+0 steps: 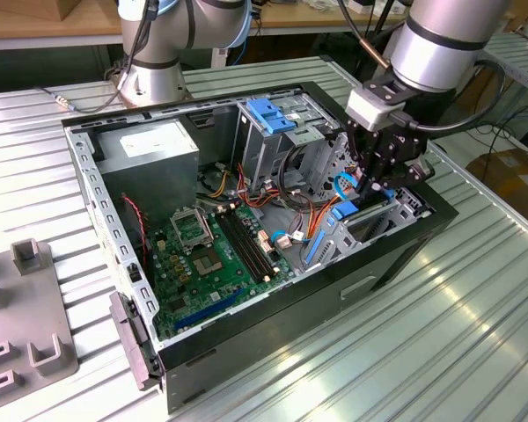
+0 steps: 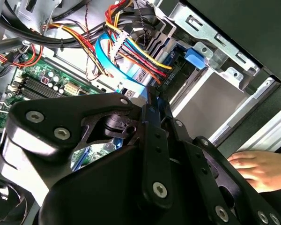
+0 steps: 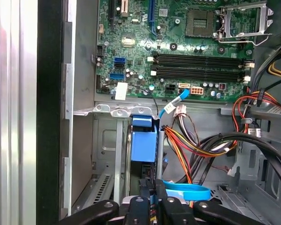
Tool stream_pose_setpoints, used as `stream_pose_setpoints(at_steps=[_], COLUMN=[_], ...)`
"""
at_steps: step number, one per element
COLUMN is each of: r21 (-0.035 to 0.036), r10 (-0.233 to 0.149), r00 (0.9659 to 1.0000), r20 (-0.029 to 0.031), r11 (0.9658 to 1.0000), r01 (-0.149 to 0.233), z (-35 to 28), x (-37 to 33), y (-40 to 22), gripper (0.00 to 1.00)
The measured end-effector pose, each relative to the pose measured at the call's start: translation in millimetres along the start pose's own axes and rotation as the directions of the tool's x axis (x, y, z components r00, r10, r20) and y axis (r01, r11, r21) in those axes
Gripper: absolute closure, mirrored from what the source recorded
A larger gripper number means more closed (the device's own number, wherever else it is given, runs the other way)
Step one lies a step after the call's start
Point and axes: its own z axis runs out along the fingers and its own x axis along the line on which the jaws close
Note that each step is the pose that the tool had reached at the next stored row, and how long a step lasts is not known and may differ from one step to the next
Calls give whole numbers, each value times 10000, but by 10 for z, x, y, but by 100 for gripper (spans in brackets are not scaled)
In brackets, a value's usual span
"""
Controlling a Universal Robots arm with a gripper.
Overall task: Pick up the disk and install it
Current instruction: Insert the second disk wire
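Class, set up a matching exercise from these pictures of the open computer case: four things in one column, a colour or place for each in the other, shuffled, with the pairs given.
Things:
1. motherboard
2. power supply box
3. disk
4. person's hand

Colour or place:
A. framed in bright blue, upright in the drive bay
B. green, on the floor of the case
C. outside the case, resting by its edge
D. grey with a white sticker, in a far corner of the case

Pairs: 1-B, 2-D, 3-A, 4-C

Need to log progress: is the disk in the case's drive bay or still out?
In: the disk, blue-bracketed, stands on edge in the bay slot beside the motherboard, with the claw at its end. Fully seated: cannot tell.
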Motion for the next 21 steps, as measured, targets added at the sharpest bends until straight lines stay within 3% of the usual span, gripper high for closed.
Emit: stream_pose_setpoints(at_steps=[8, 13, 15, 17, 18, 21], r21=[6, 7, 11, 14, 15, 23], r10=[9, 9, 10, 13, 15, 18], r00=[9999, 9999, 9999, 9998, 9998, 9997], r20=[116, 121, 158, 193, 208, 245], r11=[10000, 10000, 10000, 10000, 10000, 10000], r01=[-9, -9, -10, -13, -15, -18], z=[52, 54, 57, 32, 15, -52], x=[16, 16, 16, 17, 17, 19], y=[6, 6, 5, 4, 3, -2], gripper=[84, 84, 83, 83, 76, 76])
